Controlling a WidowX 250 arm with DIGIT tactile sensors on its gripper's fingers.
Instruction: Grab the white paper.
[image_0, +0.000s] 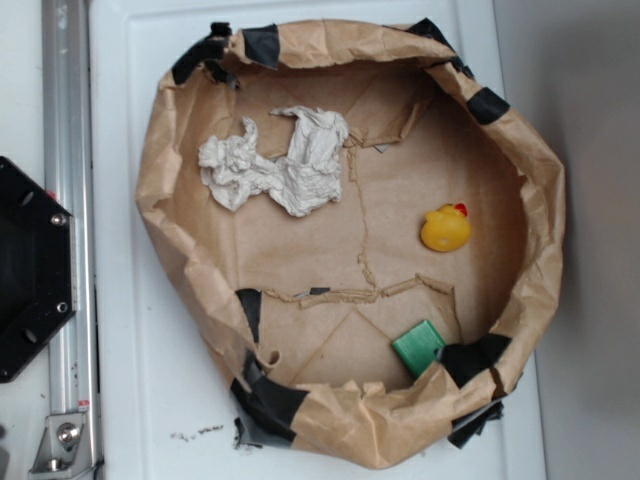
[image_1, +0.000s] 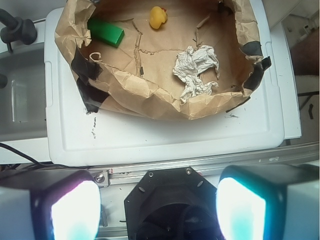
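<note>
The white paper (image_0: 275, 163) is a crumpled off-white wad lying inside the brown paper basin (image_0: 170, 180), in its upper left part. It also shows in the wrist view (image_1: 196, 69), in the basin's right half. My gripper (image_1: 159, 210) is open and empty, its two pale fingertips (image_1: 75, 212) wide apart at the bottom of the wrist view. It hangs high above the black robot base (image_1: 172, 202), well short of the basin and the paper. The gripper does not show in the exterior view.
A yellow duck (image_0: 446, 228) and a green block (image_0: 418, 347) lie in the basin. The basin has raised crumpled walls patched with black tape (image_0: 268, 400) and sits on a white tray (image_0: 120, 300). A metal rail (image_0: 68, 200) and the black base (image_0: 30, 270) are to the left.
</note>
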